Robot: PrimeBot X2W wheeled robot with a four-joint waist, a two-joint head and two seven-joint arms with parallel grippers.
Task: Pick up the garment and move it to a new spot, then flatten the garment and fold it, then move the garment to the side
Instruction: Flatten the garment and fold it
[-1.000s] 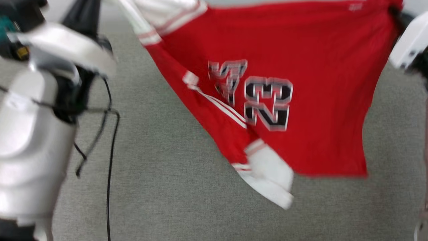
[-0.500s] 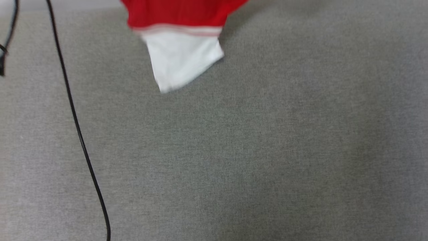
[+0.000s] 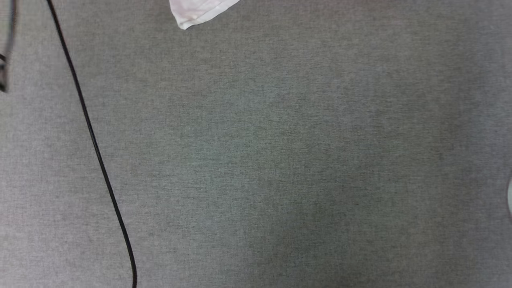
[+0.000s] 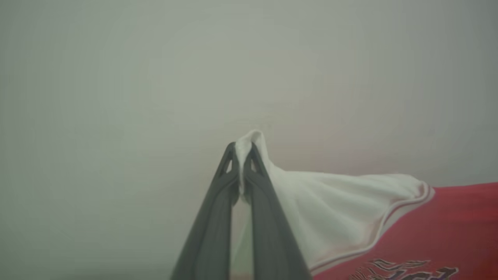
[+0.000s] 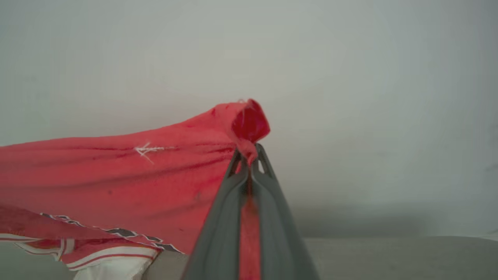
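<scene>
Looking down from the head, we see a black cable (image 3: 96, 148) trailing across the left of a grey woven surface (image 3: 280, 160). To its right, at the top edge, a white corner of the garment (image 3: 196, 12) hangs into view; we cannot tell whether it touches the surface.

In the left wrist view, our left gripper (image 4: 242, 151) has its two dark fingers (image 4: 216, 210) pressed together on a white fold of the garment (image 4: 334, 202). A peak of cloth pokes out past the tips. From there the white panel runs right into striped trim, red fabric and part of the dark printed number.

In the right wrist view, the garment's red body (image 5: 116, 175) stretches in from the left, with the number and a white trimmed panel sagging at the lower left. It reaches our right gripper (image 5: 249, 153), whose fingers (image 5: 225, 217) pinch a bunched red edge.
</scene>
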